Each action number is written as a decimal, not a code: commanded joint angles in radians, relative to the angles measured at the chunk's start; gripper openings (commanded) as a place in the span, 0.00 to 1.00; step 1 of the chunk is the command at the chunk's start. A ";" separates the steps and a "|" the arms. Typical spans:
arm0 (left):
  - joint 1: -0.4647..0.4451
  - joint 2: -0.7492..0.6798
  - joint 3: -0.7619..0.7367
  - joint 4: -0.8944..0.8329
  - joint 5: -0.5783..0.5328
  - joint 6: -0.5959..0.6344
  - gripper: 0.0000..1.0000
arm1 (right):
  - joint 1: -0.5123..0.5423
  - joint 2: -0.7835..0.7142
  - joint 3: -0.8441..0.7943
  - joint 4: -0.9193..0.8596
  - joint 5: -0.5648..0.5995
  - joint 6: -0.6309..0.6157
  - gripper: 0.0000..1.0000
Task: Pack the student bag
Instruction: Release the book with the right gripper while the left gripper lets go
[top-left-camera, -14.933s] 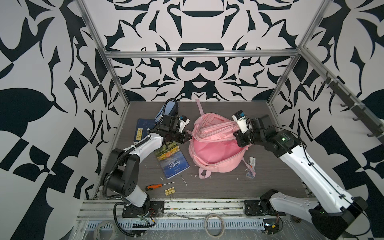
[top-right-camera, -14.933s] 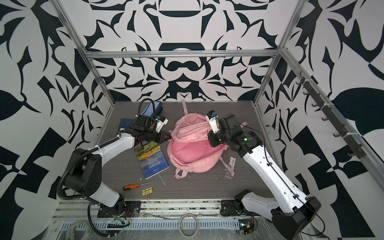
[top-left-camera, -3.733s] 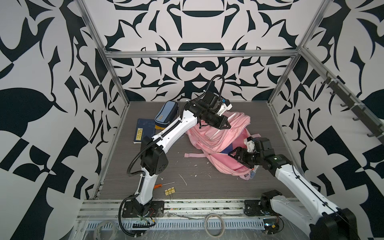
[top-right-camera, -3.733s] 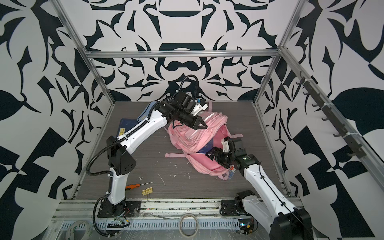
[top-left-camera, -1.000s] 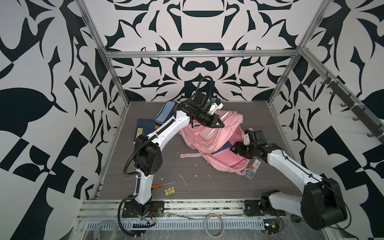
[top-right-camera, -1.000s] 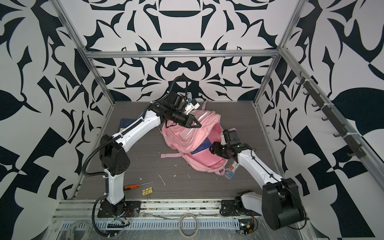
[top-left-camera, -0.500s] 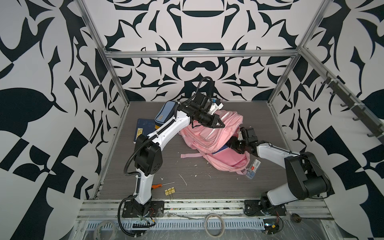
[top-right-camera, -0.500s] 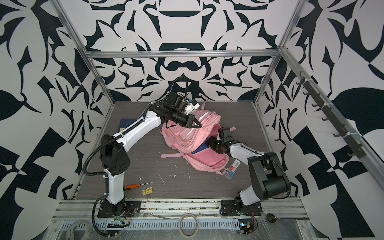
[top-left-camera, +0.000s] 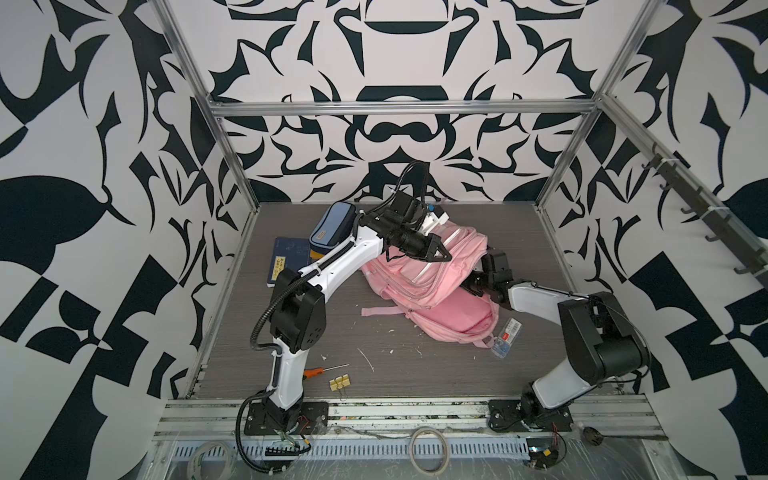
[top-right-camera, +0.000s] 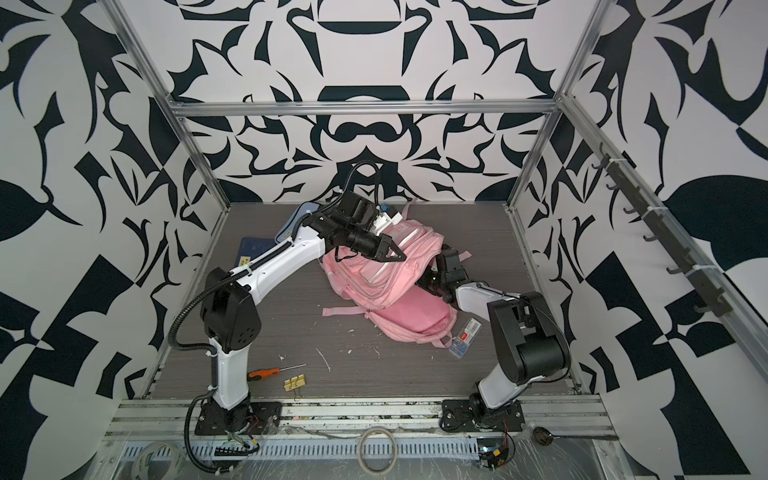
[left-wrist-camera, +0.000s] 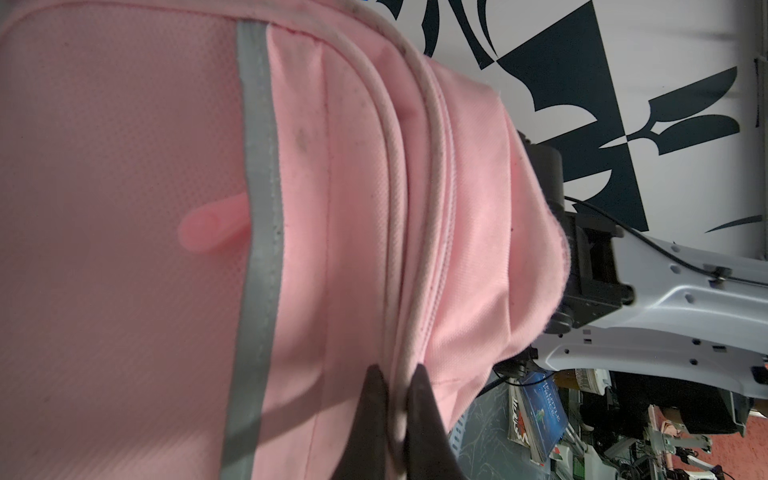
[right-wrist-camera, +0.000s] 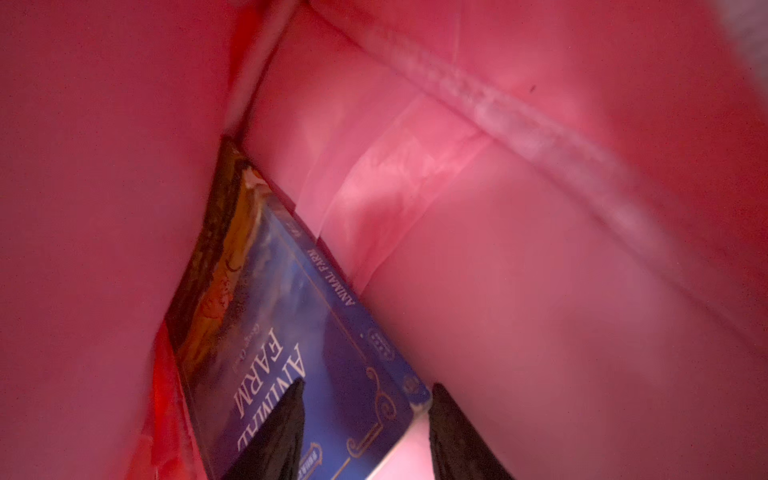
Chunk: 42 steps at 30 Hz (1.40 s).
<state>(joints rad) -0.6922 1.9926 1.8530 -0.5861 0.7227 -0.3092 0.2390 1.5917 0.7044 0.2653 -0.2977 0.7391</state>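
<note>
The pink student bag (top-left-camera: 419, 274) (top-right-camera: 386, 270) lies in the middle of the table, its upper flap lifted. My left gripper (top-left-camera: 446, 258) (left-wrist-camera: 397, 370) is shut on the pale piped rim of that flap (left-wrist-camera: 399, 232) and holds it up. My right arm (top-left-camera: 536, 295) reaches in from the right, its gripper hidden under the flap in both top views. In the right wrist view the right gripper (right-wrist-camera: 365, 388) is inside the bag's pink lining (right-wrist-camera: 540, 249). Its fingers stand apart with a corner of the blue "Animal Farm" book (right-wrist-camera: 291, 332) between them.
A blue pencil case (top-left-camera: 332, 226) and a dark blue notebook (top-left-camera: 289, 259) lie at the back left. An orange screwdriver (top-left-camera: 316, 371) and yellow binder clips (top-left-camera: 340, 382) sit near the front edge. A small clear box with a red label (top-left-camera: 506, 336) lies by the bag's lower right corner.
My right gripper has pushed further under the bag's flap, its arm folding low, and its jaws have widened. My left gripper has moved up and to the right and now holds the flap up.
</note>
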 joint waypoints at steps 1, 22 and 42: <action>0.000 -0.021 -0.010 0.037 0.031 -0.015 0.00 | 0.002 -0.036 -0.023 0.155 -0.002 -0.002 0.52; 0.033 0.058 0.060 -0.031 -0.052 -0.068 0.31 | 0.002 -0.813 -0.120 -0.605 0.242 -0.074 0.64; 0.734 -0.305 -0.396 -0.207 -0.310 0.032 0.81 | 0.064 -0.693 0.152 -0.655 0.134 -0.253 0.83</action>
<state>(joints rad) 0.0002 1.6966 1.4887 -0.7517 0.4885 -0.2771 0.2802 0.8703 0.7959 -0.4362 -0.1230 0.5365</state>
